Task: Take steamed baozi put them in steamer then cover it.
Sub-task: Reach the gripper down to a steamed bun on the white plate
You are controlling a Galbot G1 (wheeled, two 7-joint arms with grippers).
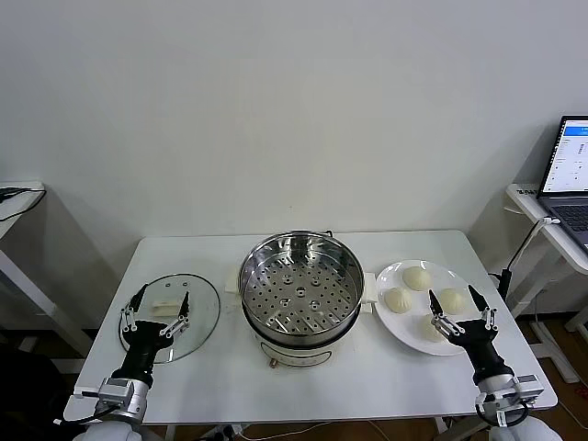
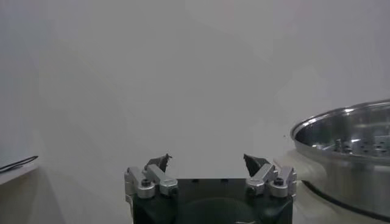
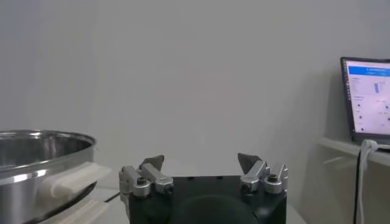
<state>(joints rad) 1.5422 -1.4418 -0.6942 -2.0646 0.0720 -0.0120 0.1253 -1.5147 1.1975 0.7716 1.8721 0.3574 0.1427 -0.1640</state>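
We have both arms raised at the near edge of the table (image 1: 220, 367), each with its jaws spread wide and holding nothing. The left gripper (image 1: 158, 310) hovers over the cover (image 1: 204, 317), its jaws well above the white block handle (image 1: 165, 308), which suggests it is lined up to lift the lid when that turn comes. The right gripper (image 1: 464, 310) is held well above the white plate (image 1: 390, 276), where the four steamed baozi (image 1: 417, 277) lie close together; the buns are well below its jaws, so we judge this arm is placed to begin the picking.

Between the two grippers stands the steamer (image 1: 300, 276), open, its perforated tray bare, so no bun has been moved yet. From the left wrist view we see the left gripper (image 2: 210, 165) open, with the steamer's steel rim (image 2: 341, 115) off to one side. The right wrist view shows the right gripper (image 3: 202, 164) likewise open, the steamer's white side handle (image 3: 73, 178) near it, and a laptop (image 3: 365, 97) beyond.
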